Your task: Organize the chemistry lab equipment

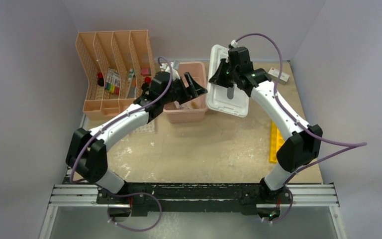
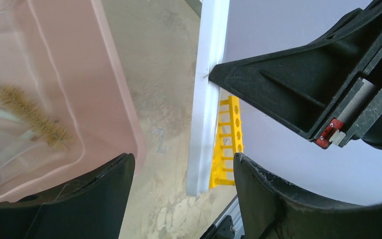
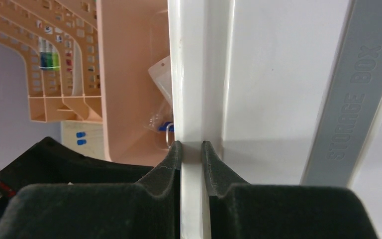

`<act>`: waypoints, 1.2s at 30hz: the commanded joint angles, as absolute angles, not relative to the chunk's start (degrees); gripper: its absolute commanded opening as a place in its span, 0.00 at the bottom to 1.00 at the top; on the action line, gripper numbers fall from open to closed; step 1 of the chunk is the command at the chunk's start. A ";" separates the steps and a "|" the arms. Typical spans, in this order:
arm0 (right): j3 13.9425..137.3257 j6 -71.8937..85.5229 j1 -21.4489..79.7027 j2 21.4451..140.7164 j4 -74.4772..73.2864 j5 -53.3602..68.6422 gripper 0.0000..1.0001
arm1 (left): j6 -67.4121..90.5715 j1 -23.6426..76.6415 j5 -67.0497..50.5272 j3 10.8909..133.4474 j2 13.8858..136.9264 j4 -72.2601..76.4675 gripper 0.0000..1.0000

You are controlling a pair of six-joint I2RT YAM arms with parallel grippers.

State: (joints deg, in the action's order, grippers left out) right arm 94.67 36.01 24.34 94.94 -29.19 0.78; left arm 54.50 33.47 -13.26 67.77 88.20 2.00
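The pink bin (image 1: 185,115) stands mid-table, and my left gripper (image 1: 193,88) hangs open over its right edge with nothing between the fingers (image 2: 288,199). In the left wrist view the bin (image 2: 114,94) holds a bristle brush (image 2: 32,115) and clear glassware. My right gripper (image 3: 191,148) is shut on the rim of the white lid (image 1: 227,102), which is tilted up just right of the bin. Past the lid (image 3: 273,74) I see a clear bag (image 3: 161,82) and a blue-capped tube (image 3: 164,125) inside the bin. A yellow holed rack (image 1: 275,142) lies at the right.
The peach slotted organizer (image 1: 112,69) stands at the back left with small items in its slots. A clear multi-hole tray (image 1: 146,127) lies partly under my left arm. A small white item (image 1: 279,74) rests at the back right corner. Grey walls enclose the table.
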 commanded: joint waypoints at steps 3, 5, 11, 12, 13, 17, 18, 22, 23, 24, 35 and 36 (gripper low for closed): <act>96.53 38.83 24.20 92.33 -24.29 6.47 0.00 | 57.67 33.84 -16.16 70.70 90.08 8.21 0.65; 96.43 39.08 24.17 92.49 -23.74 7.65 0.00 | 58.94 33.99 -17.23 70.48 90.45 9.45 0.59; 96.33 40.53 24.21 92.90 -22.55 11.72 0.00 | 60.98 34.80 -18.38 69.02 90.89 11.71 0.46; 96.28 40.68 24.18 92.90 -22.58 12.74 0.00 | 60.77 34.76 -18.35 69.06 91.02 11.48 0.43; 96.08 40.85 24.23 92.99 -22.38 14.44 0.00 | 60.74 34.80 -18.40 69.08 91.17 11.53 0.39; 95.25 40.87 24.06 93.50 -22.24 15.45 0.00 | 60.01 34.80 -19.07 69.61 91.33 12.21 0.18; 95.13 40.78 23.96 93.51 -22.31 15.47 0.01 | 59.38 34.80 -19.07 69.93 91.28 11.81 0.11; 94.74 39.70 22.96 92.38 -21.85 16.23 0.24 | 56.93 34.48 -18.77 71.08 90.31 10.15 0.00; 94.41 39.58 22.30 91.86 -21.43 16.38 0.32 | 56.64 34.29 -18.77 71.27 89.87 9.92 0.00; 93.98 39.53 21.61 91.18 -21.10 16.57 0.38 | 56.61 33.83 -18.96 71.23 89.46 9.96 0.00; 88.97 36.37 16.26 83.89 -17.16 14.56 0.60 | 58.07 23.23 -25.40 67.79 81.69 8.69 0.00; 88.48 36.22 16.30 83.91 -17.58 13.47 0.60 | 57.98 22.20 -25.66 67.53 80.99 8.11 0.00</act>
State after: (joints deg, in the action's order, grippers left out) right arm 89.76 38.59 15.62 86.48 -20.71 15.62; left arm 58.35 25.89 -22.17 67.64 87.11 4.86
